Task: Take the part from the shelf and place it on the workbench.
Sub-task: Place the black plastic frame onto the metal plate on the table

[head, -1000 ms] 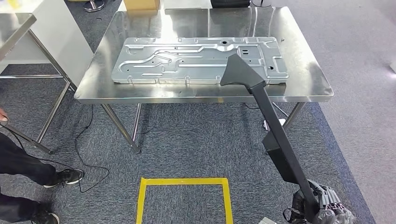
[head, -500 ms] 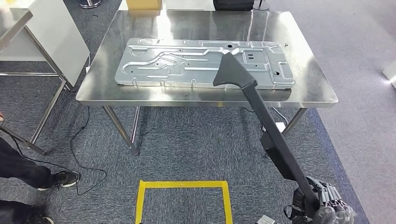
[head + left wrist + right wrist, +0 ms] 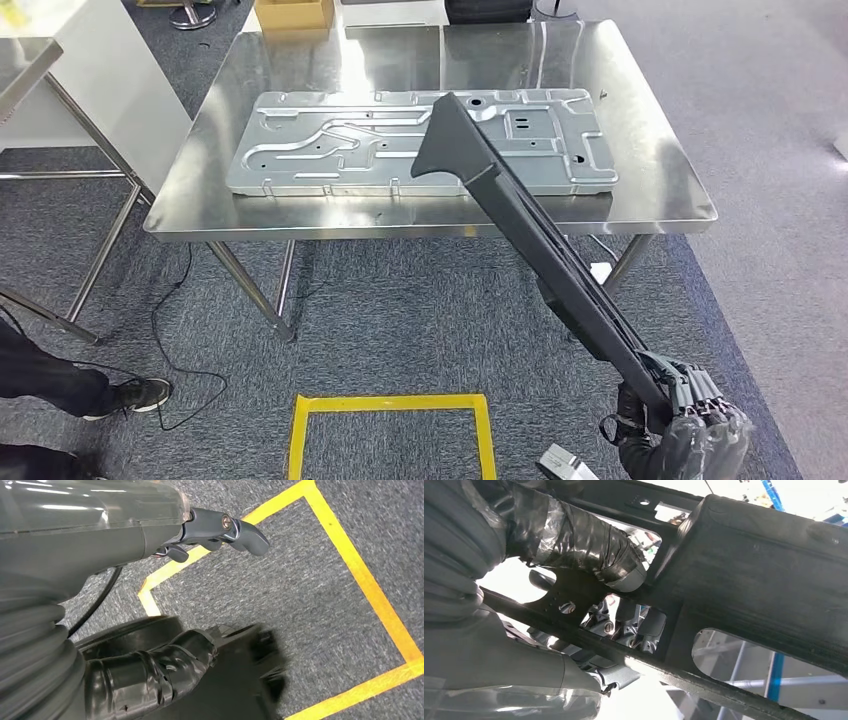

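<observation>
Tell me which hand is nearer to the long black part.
Right. The right hand grips the lower end of the long black part. The left hand hangs over the carpet by the yellow tape square, touching nothing.

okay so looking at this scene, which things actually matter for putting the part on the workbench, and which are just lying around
Part of the job:
- long black part, held at its lower end
- right hand, gripping that part
- steel workbench, where the part is to go

Just lying about:
- stamped metal panel already flat on the workbench
- cardboard box at the far edge
- yellow tape square on the carpet
- black cable on the floor
</observation>
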### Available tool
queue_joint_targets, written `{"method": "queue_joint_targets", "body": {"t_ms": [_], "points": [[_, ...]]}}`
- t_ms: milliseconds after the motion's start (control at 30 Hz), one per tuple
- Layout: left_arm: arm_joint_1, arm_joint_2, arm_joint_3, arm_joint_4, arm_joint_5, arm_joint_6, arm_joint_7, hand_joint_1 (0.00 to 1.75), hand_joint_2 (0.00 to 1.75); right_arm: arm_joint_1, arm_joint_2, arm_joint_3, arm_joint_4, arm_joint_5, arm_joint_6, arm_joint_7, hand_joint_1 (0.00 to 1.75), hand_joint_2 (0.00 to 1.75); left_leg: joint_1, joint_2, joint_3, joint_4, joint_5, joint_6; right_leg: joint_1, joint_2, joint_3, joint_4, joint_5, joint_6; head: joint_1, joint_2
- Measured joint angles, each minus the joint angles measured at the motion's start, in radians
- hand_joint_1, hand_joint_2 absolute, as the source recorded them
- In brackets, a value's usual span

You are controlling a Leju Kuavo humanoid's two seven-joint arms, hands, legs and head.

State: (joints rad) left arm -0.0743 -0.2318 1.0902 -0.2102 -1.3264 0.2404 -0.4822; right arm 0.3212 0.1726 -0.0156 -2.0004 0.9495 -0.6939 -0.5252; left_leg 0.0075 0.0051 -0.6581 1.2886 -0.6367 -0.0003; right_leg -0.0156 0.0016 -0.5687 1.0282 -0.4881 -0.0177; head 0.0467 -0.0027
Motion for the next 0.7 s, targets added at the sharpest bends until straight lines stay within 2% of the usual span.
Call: {"method": "queue_joint_targets", "body": {"t_ms": [33, 67, 133, 167, 200, 233, 333, 367, 400, 467, 500, 533, 567, 633, 667, 700], "points": [[0.001, 0.0, -0.001, 0.0, -0.001, -0.001, 0.0, 0.0, 1.75, -0.005, -0.005, 0.007, 0.0, 0.006, 0.0, 0.006, 1.75, 1.75, 0.0, 0.0, -0.018, 0.016, 0.012, 0.0, 0.001, 0.001, 0.004, 0.0, -0.003, 0.0, 0.0, 0.0], [0.002, 0.001, -0.002, 0.0, -0.003, -0.001, 0.0, 0.0, 1.75, -0.01, -0.01, 0.013, 0.0, 0.013, 0.0, 0.012, 1.75, 1.75, 0.0, 0.0, -0.014, -0.011, 0.046, 0.002, 0.002, 0.003, 0.01, 0.0, -0.007, 0.0, 0.0, 0.0], [0.003, 0.002, -0.004, 0.0, -0.007, -0.001, 0.0, 0.0, 1.75, -0.023, -0.02, 0.027, 0.0, 0.025, 0.0, 0.024, 1.75, 1.75, -0.001, -0.001, 0.033, -0.139, 0.132, 0.011, 0.003, 0.005, 0.023, 0.0, -0.018, 0.004, 0.0, 0.0], [0.003, 0.003, -0.005, 0.0, -0.008, -0.001, 0.0, 0.0, 1.75, -0.032, -0.025, 0.034, 0.0, 0.031, 0.0, 0.03, 1.75, 1.75, -0.003, -0.001, 0.057, -0.199, 0.158, 0.015, 0.005, 0.006, 0.027, 0.001, -0.023, 0.008, 0.0, 0.0], [0.001, 0.003, -0.007, 0.0, -0.009, -0.002, -0.001, 0.0, 1.75, -0.041, -0.031, 0.04, 0.001, 0.036, 0.0, 0.035, 1.75, 1.75, -0.006, -0.001, 0.072, -0.235, 0.169, 0.02, 0.006, 0.006, 0.029, 0.002, -0.026, 0.013, 0.0, 0.0], [0.0, 0.004, -0.009, 0.0, -0.011, -0.002, -0.001, 0.0, 1.75, -0.051, -0.037, 0.047, 0.002, 0.04, 0.0, 0.042, 1.75, 1.75, -0.009, -0.002, 0.078, -0.249, 0.166, 0.023, 0.006, 0.006, 0.028, 0.001, -0.028, 0.019, 0.0, 0.0], [0.0, 0.006, -0.014, 0.0, -0.015, -0.005, -0.004, 0.0, 1.75, -0.085, -0.064, 0.069, 0.008, 0.055, 0.0, 0.075, 1.75, 1.75, -0.009, -0.002, 0.086, -0.265, 0.165, 0.036, 0.005, 0.004, 0.031, 0.002, -0.036, 0.035, 0.001, 0.0], [0.0, 0.007, -0.016, 0.0, -0.016, -0.006, -0.005, 0.0, 1.75, -0.099, -0.075, 0.077, 0.01, 0.06, 0.0, 0.088, 1.75, 1.75, -0.007, -0.001, 0.092, -0.271, 0.166, 0.042, 0.004, 0.003, 0.023, 0.022, -0.048, 0.039, 0.001, 0.0], [-0.001, 0.007, -0.017, 0.0, -0.017, -0.008, -0.005, 0.0, 1.75, -0.113, -0.086, 0.084, 0.013, 0.065, 0.0, 0.102, 1.75, 1.75, -0.005, -0.001, 0.098, -0.277, 0.167, 0.048, 0.004, 0.002, 0.003, 0.065, -0.069, 0.043, 0.002, 0.0], [-0.003, 0.008, -0.019, 0.0, -0.019, -0.011, -0.006, 0.0, 1.75, -0.137, -0.11, 0.097, 0.022, 0.074, 0.0, 0.127, 1.75, 1.75, -0.005, 0.0, 0.104, -0.278, 0.161, 0.056, 0.002, 0.002, -0.071, 0.197, -0.119, 0.047, 0.003, 0.0], [-0.003, 0.008, -0.019, 0.0, -0.02, -0.013, -0.007, 0.0, 1.75, -0.146, -0.121, 0.103, 0.027, 0.077, 0.0, 0.138, 1.75, 1.75, -0.006, 0.0, 0.108, -0.278, 0.157, 0.058, 0.002, 0.002, -0.108, 0.254, -0.131, 0.049, 0.003, 0.0], [-0.003, 0.008, -0.019, 0.0, -0.021, -0.014, -0.007, 0.0, 1.75, -0.153, -0.131, 0.109, 0.034, 0.079, 0.0, 0.149, 1.75, 1.75, -0.006, -0.001, 0.114, -0.277, 0.151, 0.058, 0.001, 0.002, -0.131, 0.279, -0.123, 0.05, 0.003, 0.0], [-0.002, 0.009, -0.019, 0.0, -0.022, -0.015, -0.007, 0.0, 1.75, -0.16, -0.141, 0.115, 0.04, 0.081, 0.0, 0.158, 1.75, 1.75, -0.006, -0.002, 0.121, -0.277, 0.145, 0.057, 0.001, 0.001, -0.135, 0.265, -0.094, 0.05, 0.003, 0.0], [-0.001, 0.009, -0.02, 0.0, -0.025, -0.015, -0.007, 0.0, 1.75, -0.175, -0.157, 0.124, 0.05, 0.083, 0.0, 0.171, 1.75, 1.75, -0.005, -0.004, 0.14, -0.274, 0.13, 0.053, 0.0, 0.0, -0.098, 0.149, -0.005, 0.047, 0.003, 0.0], [0.0, 0.009, -0.02, 0.0, -0.027, -0.015, -0.007, 0.0, 1.75, -0.181, -0.162, 0.126, 0.053, 0.083, 0.0, 0.175, 1.75, 1.75, -0.005, -0.004, 0.146, -0.273, 0.123, 0.05, 0.0, -0.001, -0.075, 0.095, 0.025, 0.044, 0.003, 0.0], [-0.001, 0.009, -0.021, 0.0, -0.027, -0.016, -0.006, 0.0, 1.75, -0.186, -0.165, 0.129, 0.056, 0.084, 0.0, 0.178, 1.75, 1.75, -0.007, -0.005, 0.149, -0.271, 0.117, 0.045, 0.002, -0.002, -0.057, 0.054, 0.039, 0.041, 0.004, 0.0]]}}
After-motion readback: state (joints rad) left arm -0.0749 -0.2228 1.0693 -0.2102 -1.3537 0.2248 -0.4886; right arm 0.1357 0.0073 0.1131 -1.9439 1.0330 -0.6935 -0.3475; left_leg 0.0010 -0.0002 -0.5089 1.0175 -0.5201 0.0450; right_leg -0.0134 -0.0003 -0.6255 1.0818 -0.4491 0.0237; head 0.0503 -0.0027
